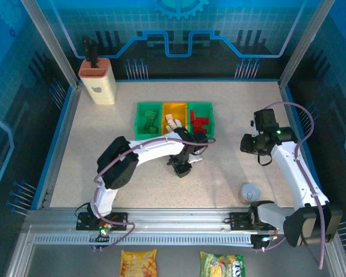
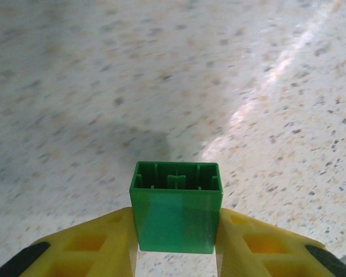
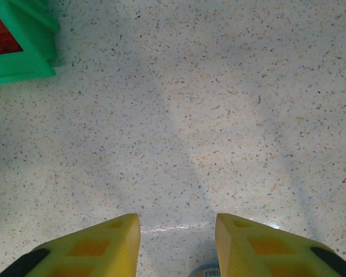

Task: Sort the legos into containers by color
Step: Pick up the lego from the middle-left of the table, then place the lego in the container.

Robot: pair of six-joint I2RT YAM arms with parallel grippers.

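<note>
In the left wrist view, my left gripper (image 2: 176, 218) is shut on a green lego (image 2: 176, 208), hollow underside facing the camera, just above the speckled table. From above, that gripper (image 1: 182, 168) hangs in front of the containers. The row has a green bin (image 1: 139, 123) with green legos (image 1: 150, 122), an orange-yellow bin (image 1: 174, 106) with white legos (image 1: 172, 122), and a green bin (image 1: 210, 118) with red legos (image 1: 200, 123). My right gripper (image 3: 177, 222) is open over bare table with nothing between its fingers; in the top view it (image 1: 249, 143) sits right of the bins.
A grey cup (image 1: 251, 192) stands near the right arm's base, and its rim (image 3: 205, 271) peeks in below the right fingers. A beige holder with a terracotta top (image 1: 98, 81) stands at the back left. A corner of the right green bin (image 3: 20, 57) shows at upper left of the right wrist view.
</note>
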